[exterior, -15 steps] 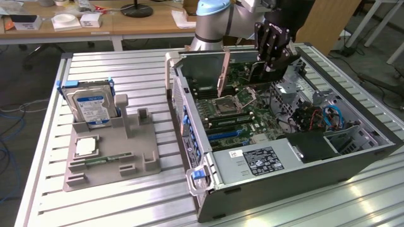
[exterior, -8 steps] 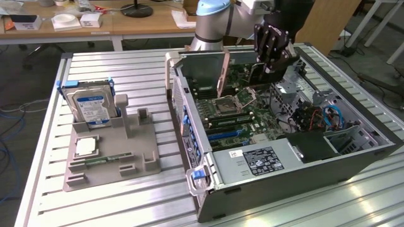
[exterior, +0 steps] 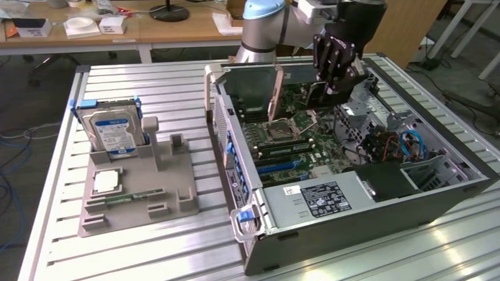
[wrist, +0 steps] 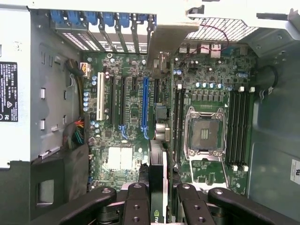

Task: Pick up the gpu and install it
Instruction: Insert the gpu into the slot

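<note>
Your black claw [wrist: 161,204] pinches the thin black-and-brown gpu card [wrist: 158,161] edge-on over the green motherboard [wrist: 126,117] inside the open grey computer case [exterior: 367,216].

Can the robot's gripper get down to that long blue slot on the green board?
Probably yes. The gripper, shut on the gpu, hangs above the open case, and the blue slot beside the gpu lies bare, nothing over it.

Free room beside gpu [exterior: 275,96]; case walls [exterior: 375,218] around
</note>
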Robot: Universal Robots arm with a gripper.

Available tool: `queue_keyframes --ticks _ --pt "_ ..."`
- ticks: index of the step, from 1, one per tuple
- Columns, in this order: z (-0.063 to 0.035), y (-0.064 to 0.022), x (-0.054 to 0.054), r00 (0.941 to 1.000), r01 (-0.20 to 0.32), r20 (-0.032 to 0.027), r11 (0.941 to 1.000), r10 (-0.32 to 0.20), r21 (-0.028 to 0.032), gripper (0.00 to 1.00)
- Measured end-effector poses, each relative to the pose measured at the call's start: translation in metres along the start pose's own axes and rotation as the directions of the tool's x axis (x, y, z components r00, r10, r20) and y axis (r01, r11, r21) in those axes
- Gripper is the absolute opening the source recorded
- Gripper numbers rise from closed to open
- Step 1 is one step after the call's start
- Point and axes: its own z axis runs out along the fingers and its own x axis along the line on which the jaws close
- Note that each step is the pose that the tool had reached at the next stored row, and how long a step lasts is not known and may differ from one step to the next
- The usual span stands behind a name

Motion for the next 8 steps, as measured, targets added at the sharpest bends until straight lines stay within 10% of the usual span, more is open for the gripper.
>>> queue_keyframes --ticks 8 --pt "0.0088 0.0000 0.0001 1.0000 0.000 0.0000 1.0000 0.000 0.0000 0.27"
